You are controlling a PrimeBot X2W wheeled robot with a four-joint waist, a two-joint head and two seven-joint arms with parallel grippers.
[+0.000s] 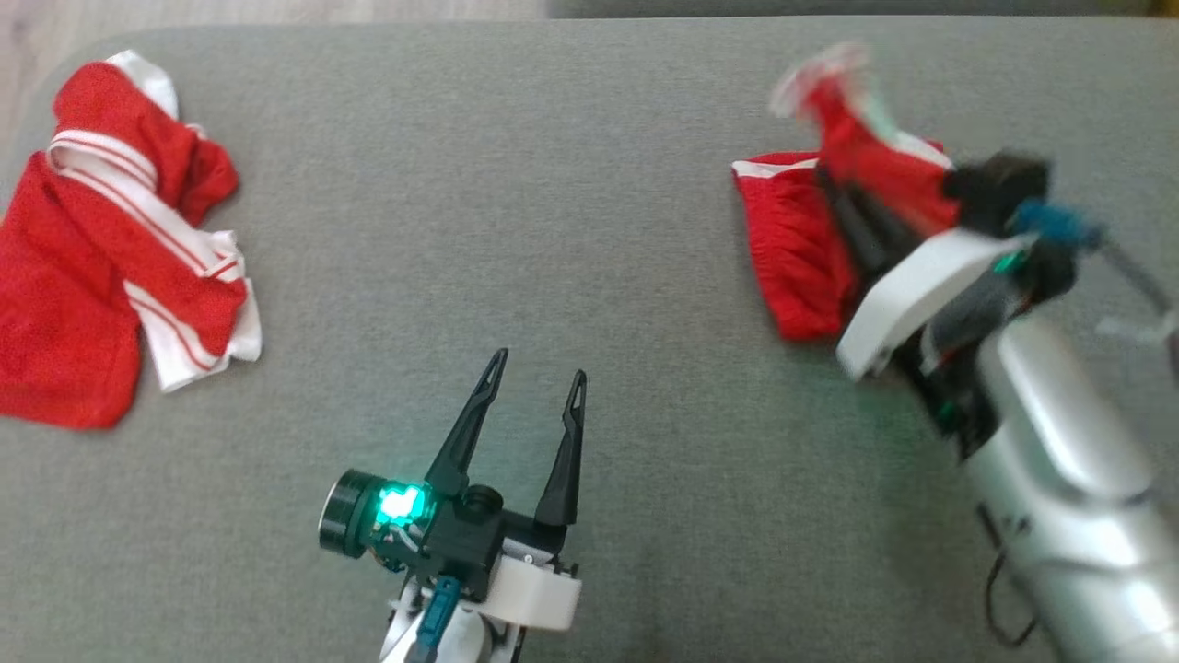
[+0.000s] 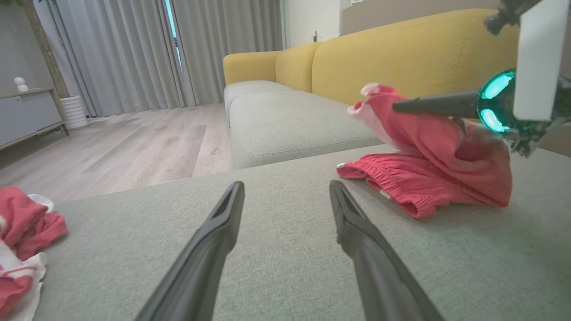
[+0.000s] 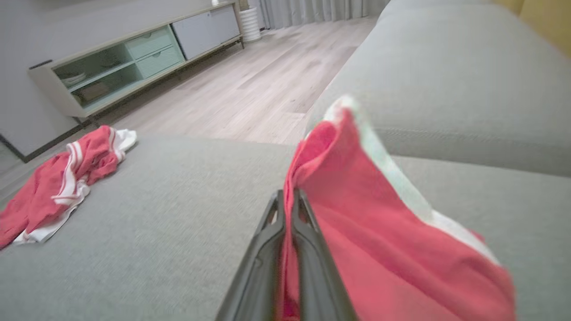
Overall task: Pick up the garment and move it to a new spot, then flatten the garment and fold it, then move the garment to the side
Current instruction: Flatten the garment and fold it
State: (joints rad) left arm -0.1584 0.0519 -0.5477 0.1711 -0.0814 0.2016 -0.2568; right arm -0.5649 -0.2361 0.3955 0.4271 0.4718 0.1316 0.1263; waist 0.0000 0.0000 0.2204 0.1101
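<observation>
— Where do we have the garment (image 1: pixel 792 239)?
— On the right side of the grey cushion (image 1: pixel 589 230). Our right gripper (image 3: pixel 287 196) is pinched tight on a fold of it, with red cloth squeezed between the fingers. The held part, edged in white, stands raised, while the gathered waistband end lies on the cushion.
— And our left gripper (image 1: pixel 542 366)?
— Spread wide and holding nothing, over bare cushion near the front middle, well apart from both cloths.
— Both?
— We see a second red piece with white stripes (image 1: pixel 110 258) crumpled at the cushion's left edge. Our right arm looks blurred from the head.
</observation>
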